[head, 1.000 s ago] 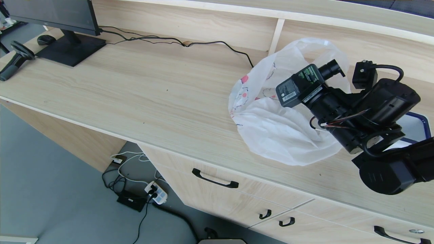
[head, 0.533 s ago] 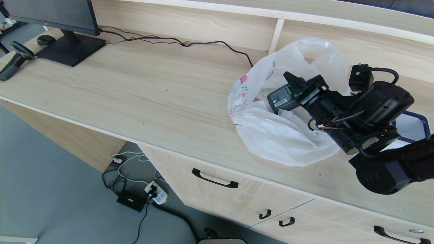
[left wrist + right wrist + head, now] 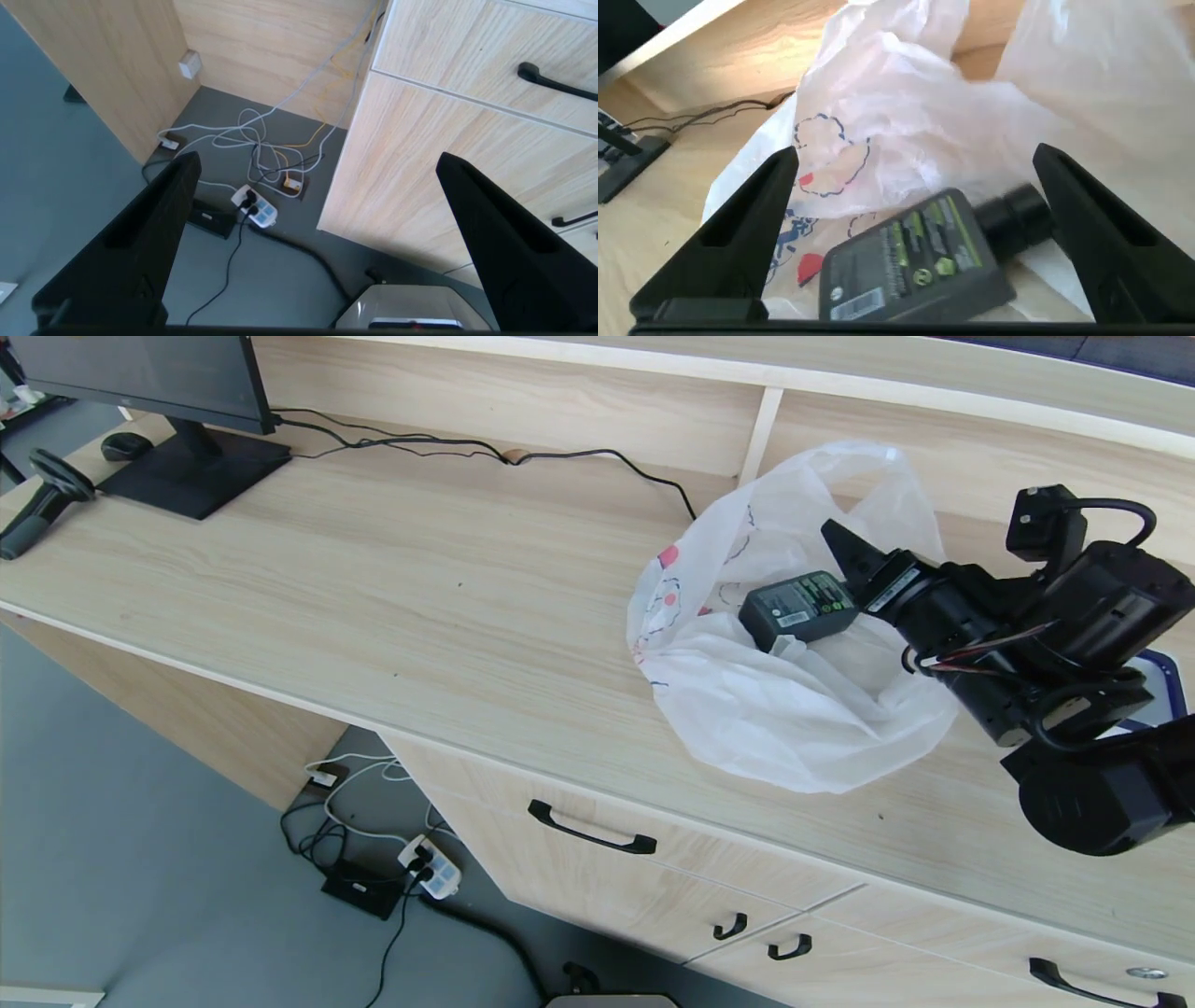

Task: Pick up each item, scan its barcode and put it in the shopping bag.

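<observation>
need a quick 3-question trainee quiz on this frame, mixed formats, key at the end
1. Fill in: the left gripper, fingers apart, hangs over cables on the ____.
2. True or false: the right gripper is shut on the black bottle.
3. Where does the black bottle lie? A. in the left gripper; B. in the mouth of the shopping bag; C. in the right gripper.
Key: 1 floor; 2 false, its fingers stand open either side of the bottle; 3 B.
</observation>
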{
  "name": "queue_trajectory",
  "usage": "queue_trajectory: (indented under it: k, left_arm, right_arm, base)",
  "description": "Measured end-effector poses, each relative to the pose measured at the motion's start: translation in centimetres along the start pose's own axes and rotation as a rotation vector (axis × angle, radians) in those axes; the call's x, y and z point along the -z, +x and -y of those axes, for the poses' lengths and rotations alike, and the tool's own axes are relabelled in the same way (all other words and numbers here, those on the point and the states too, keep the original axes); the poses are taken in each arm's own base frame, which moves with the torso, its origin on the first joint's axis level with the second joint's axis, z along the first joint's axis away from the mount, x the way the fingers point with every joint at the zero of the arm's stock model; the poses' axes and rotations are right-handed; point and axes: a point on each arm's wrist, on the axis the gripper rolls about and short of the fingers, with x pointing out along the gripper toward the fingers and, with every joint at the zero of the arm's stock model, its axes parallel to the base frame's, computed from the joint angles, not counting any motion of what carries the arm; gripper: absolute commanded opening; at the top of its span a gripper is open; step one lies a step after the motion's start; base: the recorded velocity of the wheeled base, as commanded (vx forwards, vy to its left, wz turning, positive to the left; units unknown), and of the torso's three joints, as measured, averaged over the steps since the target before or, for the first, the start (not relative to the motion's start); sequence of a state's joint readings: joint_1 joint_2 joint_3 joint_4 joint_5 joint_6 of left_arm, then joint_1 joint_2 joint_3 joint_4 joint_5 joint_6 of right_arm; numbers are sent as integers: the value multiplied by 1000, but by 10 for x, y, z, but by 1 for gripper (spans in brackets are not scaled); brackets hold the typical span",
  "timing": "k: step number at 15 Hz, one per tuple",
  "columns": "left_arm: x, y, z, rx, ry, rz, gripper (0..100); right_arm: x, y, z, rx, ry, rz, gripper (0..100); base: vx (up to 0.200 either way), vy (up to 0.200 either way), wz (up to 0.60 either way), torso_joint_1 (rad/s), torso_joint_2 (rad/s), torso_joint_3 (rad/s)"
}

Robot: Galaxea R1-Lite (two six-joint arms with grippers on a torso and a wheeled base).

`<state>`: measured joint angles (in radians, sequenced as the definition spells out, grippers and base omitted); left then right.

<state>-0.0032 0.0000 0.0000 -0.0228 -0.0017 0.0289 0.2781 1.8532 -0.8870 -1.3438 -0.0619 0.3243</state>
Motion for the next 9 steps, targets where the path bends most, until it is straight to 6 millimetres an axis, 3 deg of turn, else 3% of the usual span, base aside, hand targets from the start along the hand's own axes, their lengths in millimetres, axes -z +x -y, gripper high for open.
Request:
queue_trajectory:
  k: [4,9]
  left_arm:
    - [0,0,0,0,0,0,100]
    - [0,0,0,0,0,0,100]
  right_arm:
    - [-16,-12,-3,3,-51,24,100]
    - [-37,-71,-17,-80,-225,-19,100]
  base:
    - [0,0,0,0,0,0]
    - [0,0,0,0,0,0]
